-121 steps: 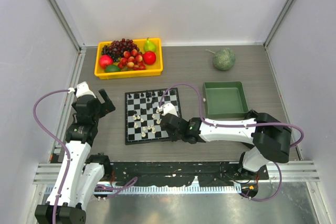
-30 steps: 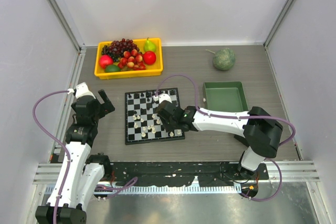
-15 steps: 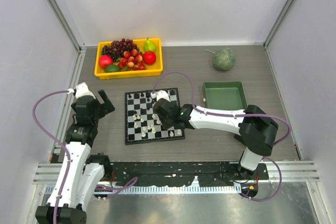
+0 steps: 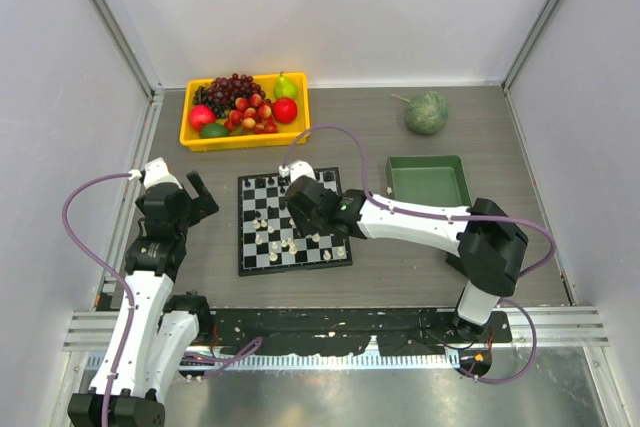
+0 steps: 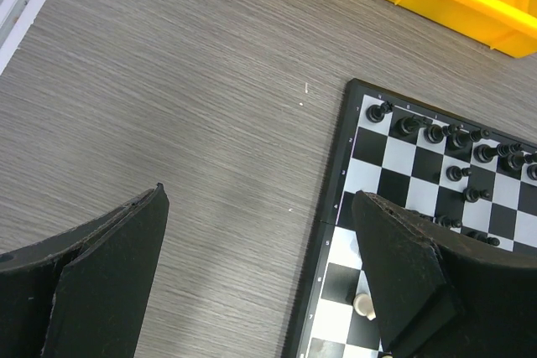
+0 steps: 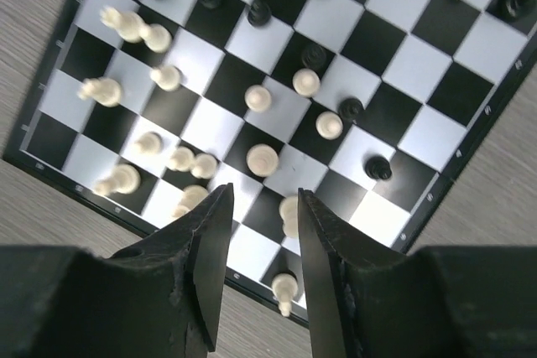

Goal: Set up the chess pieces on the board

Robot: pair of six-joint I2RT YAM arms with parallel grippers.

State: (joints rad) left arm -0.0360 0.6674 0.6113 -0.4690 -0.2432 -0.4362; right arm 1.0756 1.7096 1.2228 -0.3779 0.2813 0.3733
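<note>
Over the chess pieces, scattered across the board at the top view's centre, the right gripper has crept up-left since a second ago, jaws slightly parted, seemingly empty. They look light, smooth and tippy, so pinch each mid-body. Left of the board, the left gripper gapes empty.

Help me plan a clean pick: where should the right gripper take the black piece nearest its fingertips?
Pinch the black piece by its head, straight down from above: it stands upright, smaller than its square, with bare board squares beside it for the right gripper to close.
</note>
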